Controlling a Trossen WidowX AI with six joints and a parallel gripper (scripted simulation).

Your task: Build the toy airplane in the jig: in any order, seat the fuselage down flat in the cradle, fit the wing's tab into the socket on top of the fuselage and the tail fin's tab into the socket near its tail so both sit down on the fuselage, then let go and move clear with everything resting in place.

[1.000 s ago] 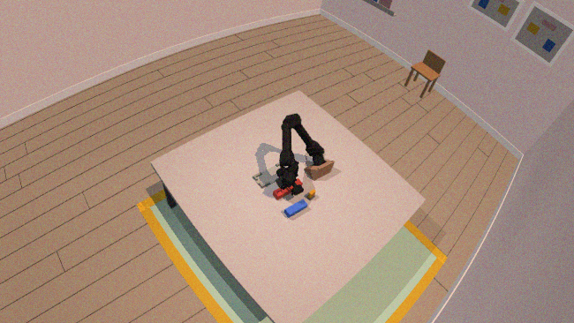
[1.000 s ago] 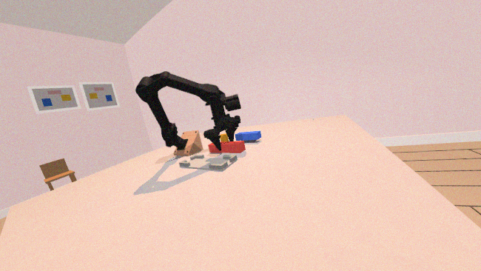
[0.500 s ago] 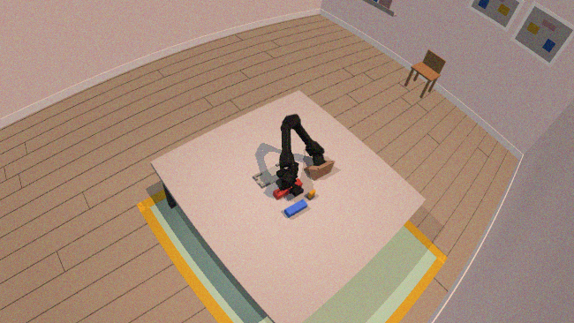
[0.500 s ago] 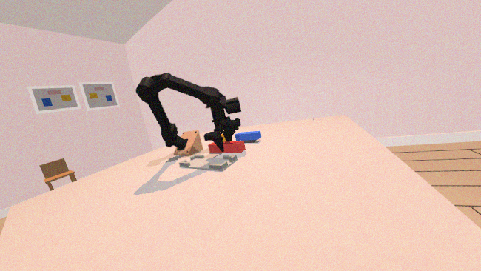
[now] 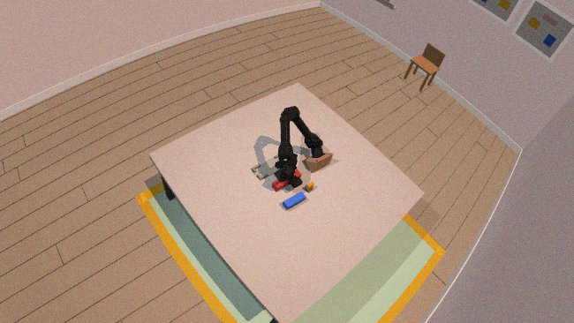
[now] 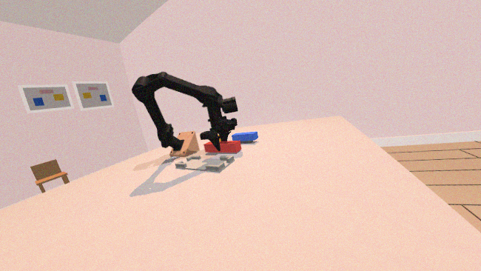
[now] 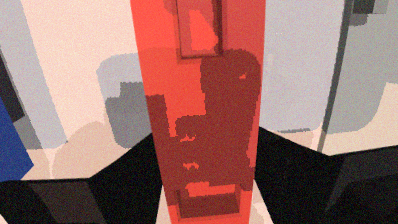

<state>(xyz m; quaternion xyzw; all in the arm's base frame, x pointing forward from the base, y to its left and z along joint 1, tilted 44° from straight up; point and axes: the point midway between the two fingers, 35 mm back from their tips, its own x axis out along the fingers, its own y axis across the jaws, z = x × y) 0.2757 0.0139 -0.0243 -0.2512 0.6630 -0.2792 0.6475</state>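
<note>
The red fuselage (image 5: 277,185) (image 6: 232,147) (image 7: 162,65) lies on the table beside the jig, its two sockets facing up in the wrist view. My gripper (image 5: 289,178) (image 6: 221,144) (image 7: 202,130) is shut on it, one finger on each long side, nearer one socket. The grey jig (image 5: 261,176) (image 6: 200,164) (image 7: 362,65) holds no part. The blue wing (image 5: 294,200) (image 6: 245,136) (image 7: 12,150) lies on the other side of the fuselage from the jig. The small orange-yellow tail fin (image 5: 310,186) is near one end of the wing; the exterior view shows only a sliver.
A brown wedge-shaped block (image 5: 320,164) (image 6: 190,144) stands at the arm's base, close to the jig and the fuselage. The table edges are well away from the parts. A chair (image 5: 427,62) (image 6: 51,173) stands off on the floor.
</note>
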